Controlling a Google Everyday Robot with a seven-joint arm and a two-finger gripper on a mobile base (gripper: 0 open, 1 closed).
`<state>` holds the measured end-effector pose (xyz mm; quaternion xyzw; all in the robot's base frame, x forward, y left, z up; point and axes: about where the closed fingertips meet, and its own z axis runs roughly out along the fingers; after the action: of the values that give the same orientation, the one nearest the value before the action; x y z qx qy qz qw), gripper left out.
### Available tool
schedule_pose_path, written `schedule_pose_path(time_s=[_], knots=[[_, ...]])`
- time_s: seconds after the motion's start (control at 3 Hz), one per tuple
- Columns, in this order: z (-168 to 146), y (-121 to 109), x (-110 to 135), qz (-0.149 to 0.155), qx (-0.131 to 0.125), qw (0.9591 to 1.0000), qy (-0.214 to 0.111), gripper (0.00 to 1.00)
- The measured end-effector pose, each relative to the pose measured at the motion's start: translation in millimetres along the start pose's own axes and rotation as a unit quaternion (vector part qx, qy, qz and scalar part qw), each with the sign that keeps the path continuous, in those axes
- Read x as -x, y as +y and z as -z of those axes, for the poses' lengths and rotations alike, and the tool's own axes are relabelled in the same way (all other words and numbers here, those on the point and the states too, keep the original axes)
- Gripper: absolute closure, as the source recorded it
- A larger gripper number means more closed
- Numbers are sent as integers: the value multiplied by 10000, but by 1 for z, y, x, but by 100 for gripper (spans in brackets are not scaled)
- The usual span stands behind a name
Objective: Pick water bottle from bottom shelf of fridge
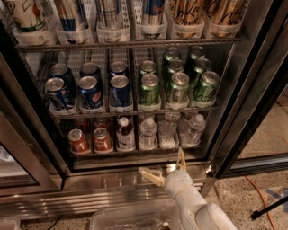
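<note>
Closest in, a clear plastic bin (pixel 118 217) sits at the bottom edge, beside the white arm (pixel 199 212) that rises from the lower right. At the arm's tip the gripper (pixel 165 167) hovers in front of the fridge (pixel 112 197), level with its ribbed steel base panel and just below the lowest rack. Its jaws are spread wide and hold nothing: one tan finger (pixel 150 176) points left and the other stands upright.

Just past it lies the bottom shelf (pixel 135 152), a dark wire rack. From the left it carries two red cans (pixel 78 141), then a white-capped bottle of dark liquid (pixel 125 134). Next comes the water bottle (pixel 147 134), clear and ribbed with a white cap, upright at the front lip. More clear bottles (pixel 194 129) stand to its right. The water bottle sits above and slightly left of the gripper, apart from it — untouched.

One rack up, blue cans (pixel 91 92) fill the left half and green cans (pixel 177 87) the right. Farthest up, tall cans (pixel 108 11) stand in clear plastic holders. The dark-framed door (pixel 252 90) hangs open on the right.
</note>
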<state>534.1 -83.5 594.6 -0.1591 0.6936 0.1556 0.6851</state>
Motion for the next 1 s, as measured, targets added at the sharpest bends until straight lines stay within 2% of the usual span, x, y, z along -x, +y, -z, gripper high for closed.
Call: schedule_pose_path(time_s=[0.67, 1.0], knots=[[0, 0, 0, 0, 0, 10000, 0, 35], [0, 0, 0, 0, 0, 10000, 0, 32]])
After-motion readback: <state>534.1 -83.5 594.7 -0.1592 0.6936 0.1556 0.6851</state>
